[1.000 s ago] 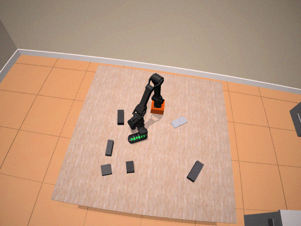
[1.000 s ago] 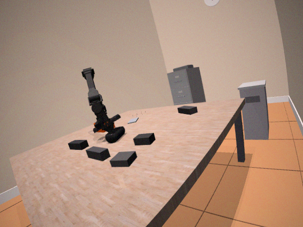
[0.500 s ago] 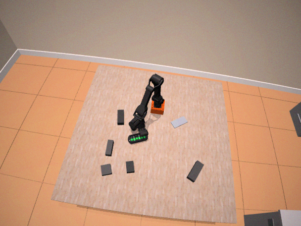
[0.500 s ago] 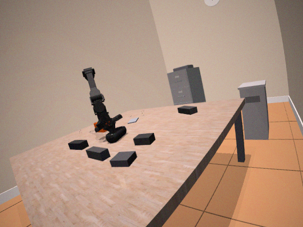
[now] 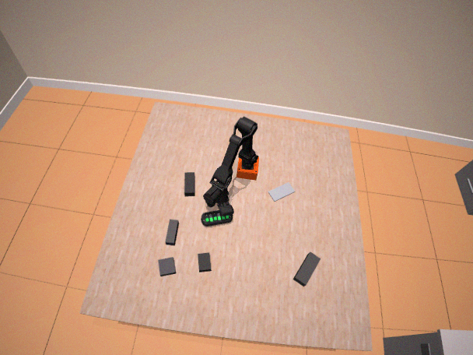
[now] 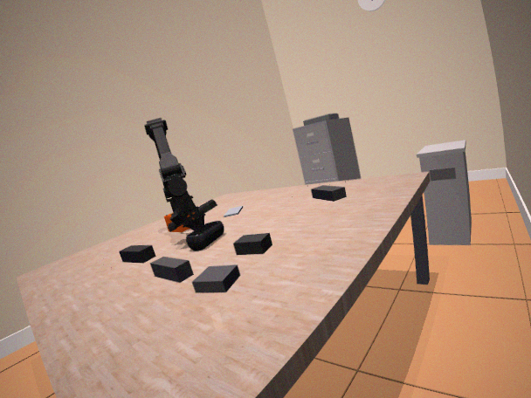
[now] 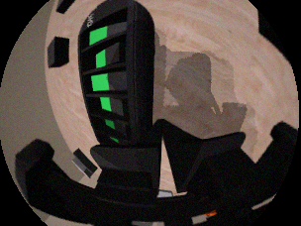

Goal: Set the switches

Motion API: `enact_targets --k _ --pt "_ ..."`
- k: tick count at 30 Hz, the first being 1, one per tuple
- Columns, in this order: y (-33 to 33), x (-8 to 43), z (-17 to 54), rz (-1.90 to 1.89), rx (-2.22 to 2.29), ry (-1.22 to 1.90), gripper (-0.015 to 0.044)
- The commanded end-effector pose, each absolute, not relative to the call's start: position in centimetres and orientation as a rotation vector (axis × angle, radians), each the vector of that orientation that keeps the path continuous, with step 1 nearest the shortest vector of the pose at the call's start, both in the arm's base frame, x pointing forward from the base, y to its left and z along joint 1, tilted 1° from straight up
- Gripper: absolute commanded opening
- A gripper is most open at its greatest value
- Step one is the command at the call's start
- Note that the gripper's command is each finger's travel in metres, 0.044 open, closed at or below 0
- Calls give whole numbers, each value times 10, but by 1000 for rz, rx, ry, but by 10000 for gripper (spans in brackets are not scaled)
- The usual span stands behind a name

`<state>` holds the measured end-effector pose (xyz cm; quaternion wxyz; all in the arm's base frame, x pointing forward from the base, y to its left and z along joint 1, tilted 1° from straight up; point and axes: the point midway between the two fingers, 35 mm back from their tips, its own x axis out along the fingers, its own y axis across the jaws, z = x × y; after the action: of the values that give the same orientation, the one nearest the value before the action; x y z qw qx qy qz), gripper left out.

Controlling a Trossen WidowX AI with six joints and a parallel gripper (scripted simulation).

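The dark grey controller unit [image 5: 215, 221] [image 6: 205, 236] [image 7: 141, 64] sits on its base on the bench [image 5: 249, 292] [image 6: 306, 305]. Its rocker switches face up in a row, with their green ends on the left in the wrist view. The green patches differ in width; which ends are pressed down is hard to tell. The label underneath is hidden. My gripper [image 7: 160, 123] is shut with nothing held. Its tips are over or close beside the near end of the unit, at its right end in the top view; contact cannot be made out. The nearest switches are partly hidden by the fingers.
Dark blocks lie left of the unit [image 5: 189, 184] [image 5: 172, 232], towards the front [image 5: 167, 266] [image 5: 204, 262] and at the far right [image 5: 306, 268]. A pale flat plate [image 5: 282, 192] [image 6: 233, 211] lies right of the orange arm base [image 5: 247, 173].
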<state>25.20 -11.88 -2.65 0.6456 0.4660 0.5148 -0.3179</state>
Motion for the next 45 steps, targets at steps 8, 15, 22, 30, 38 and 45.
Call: enact_targets --k 8,15,22,30,38,45 --pt "-114 267 -25 -698 1060 1161 0" --pt "-113 271 -25 -698 1060 1161 0" --pt "-112 275 -25 -697 1060 1161 0" --pt "-111 280 -24 -697 1061 1160 0" --pt "-110 284 -24 -697 1061 1160 0" --pt "-109 287 -24 -697 1061 1160 0"
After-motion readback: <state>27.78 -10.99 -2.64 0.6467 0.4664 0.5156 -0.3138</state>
